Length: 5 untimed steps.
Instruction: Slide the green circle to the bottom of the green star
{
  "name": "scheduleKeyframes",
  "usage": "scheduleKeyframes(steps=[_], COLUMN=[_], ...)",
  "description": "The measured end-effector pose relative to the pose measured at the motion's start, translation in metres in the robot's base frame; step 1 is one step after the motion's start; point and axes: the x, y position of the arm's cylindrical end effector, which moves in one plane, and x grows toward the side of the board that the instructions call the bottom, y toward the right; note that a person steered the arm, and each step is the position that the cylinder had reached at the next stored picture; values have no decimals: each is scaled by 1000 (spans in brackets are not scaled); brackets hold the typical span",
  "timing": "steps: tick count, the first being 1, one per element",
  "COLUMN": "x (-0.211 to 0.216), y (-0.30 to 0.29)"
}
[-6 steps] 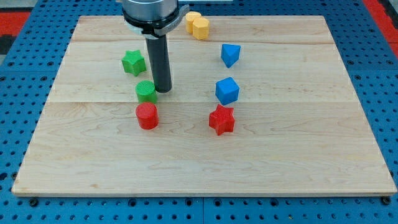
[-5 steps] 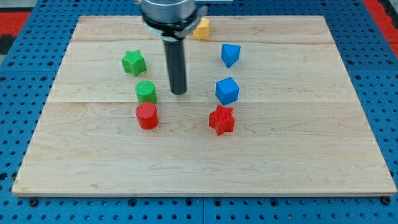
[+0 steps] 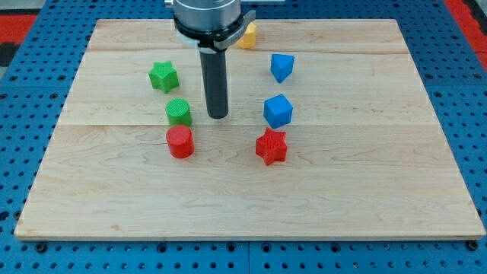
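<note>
My tip (image 3: 218, 116) rests on the desk (image 3: 365, 190) just to the view's right of the green circle (image 3: 179, 112), not touching it. The circle sits below the green star (image 3: 163, 76), above a red cylinder (image 3: 180, 141).

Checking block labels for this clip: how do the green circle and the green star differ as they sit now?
Shape: the green circle is a round cylinder, while the green star has pointed arms.
Place: the star lies nearer the view's top, the circle below it and slightly to the right, just above the red cylinder.
Nearness to my tip: the circle sits just left of it, the star farther off.
Both are green, ribbed and untouched.
</note>
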Motion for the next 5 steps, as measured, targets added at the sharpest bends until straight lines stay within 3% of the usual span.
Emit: scheduleKeyframes(steps=[2,5], x=[0,1], y=[-47,-44])
